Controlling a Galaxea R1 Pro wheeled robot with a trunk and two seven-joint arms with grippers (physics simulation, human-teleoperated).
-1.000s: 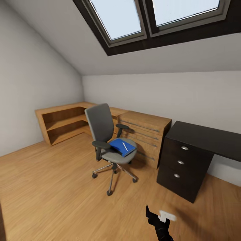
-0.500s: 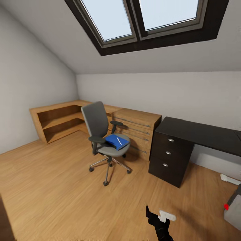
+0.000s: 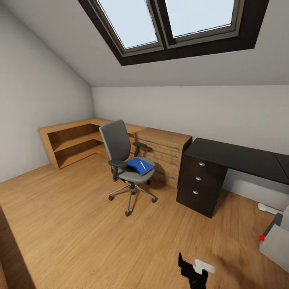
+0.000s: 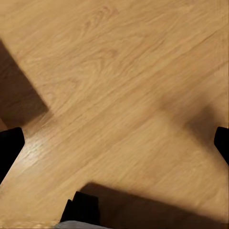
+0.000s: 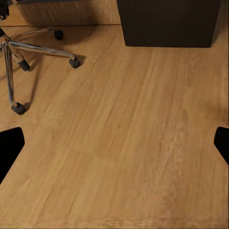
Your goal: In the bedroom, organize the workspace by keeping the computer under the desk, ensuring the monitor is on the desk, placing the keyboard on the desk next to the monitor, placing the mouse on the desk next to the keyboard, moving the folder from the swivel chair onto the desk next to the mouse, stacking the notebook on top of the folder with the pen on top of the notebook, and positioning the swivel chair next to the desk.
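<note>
Slightly more computer visible than before.

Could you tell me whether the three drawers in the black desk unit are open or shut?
Shut. All three drawer fronts sit flush with one another on the desk, each with its round silver knob showing, and no front juts out.

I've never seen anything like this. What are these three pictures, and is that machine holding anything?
They are simulator renders from a wheeled robot with two arms. The big picture is from its head camera, looking over an attic bedroom. The swivel chair carries a blue folder with a pen on top. Right of it stands the black desk, and the grey computer sits on the floor. The other two come from cameras near each end effector, aimed at the wooden floor. The left end effector and right end effector both show spread fingers with nothing between them.
</note>
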